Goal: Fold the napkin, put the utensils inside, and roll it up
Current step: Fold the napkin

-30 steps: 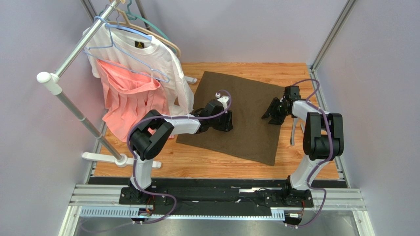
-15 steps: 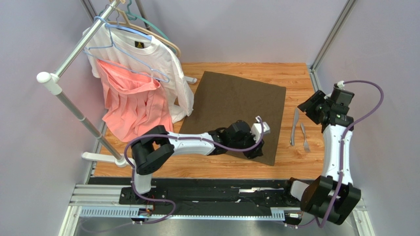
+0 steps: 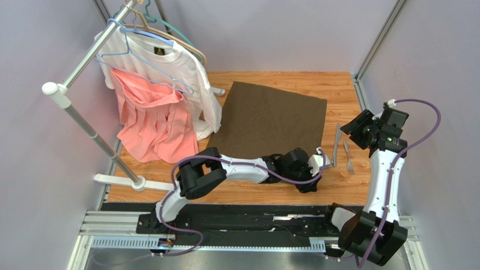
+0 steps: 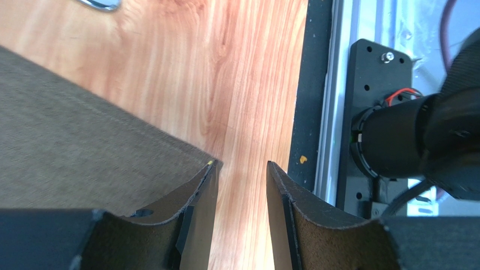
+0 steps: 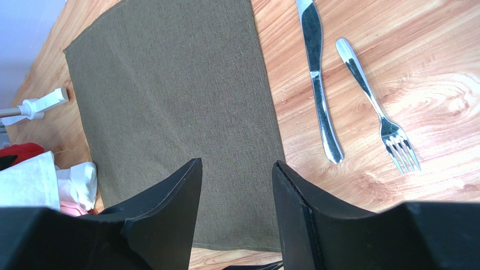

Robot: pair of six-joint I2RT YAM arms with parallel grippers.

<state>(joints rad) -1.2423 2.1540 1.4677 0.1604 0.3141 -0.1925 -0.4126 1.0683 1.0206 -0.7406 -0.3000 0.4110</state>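
Right of napkin, knife, fork lie near-far, tines nearward.

Nothing legible: the black neck label on the white T-shirt bears a yellow mark too small to read.

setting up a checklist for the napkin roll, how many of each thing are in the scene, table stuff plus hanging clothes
dark olive-brown woven cloth napkin: 1
silver metal table knife: 1
silver metal fork: 1
hanging white T-shirt: 1
hanging pink garment: 1
hanging red garment: 1
total: 6
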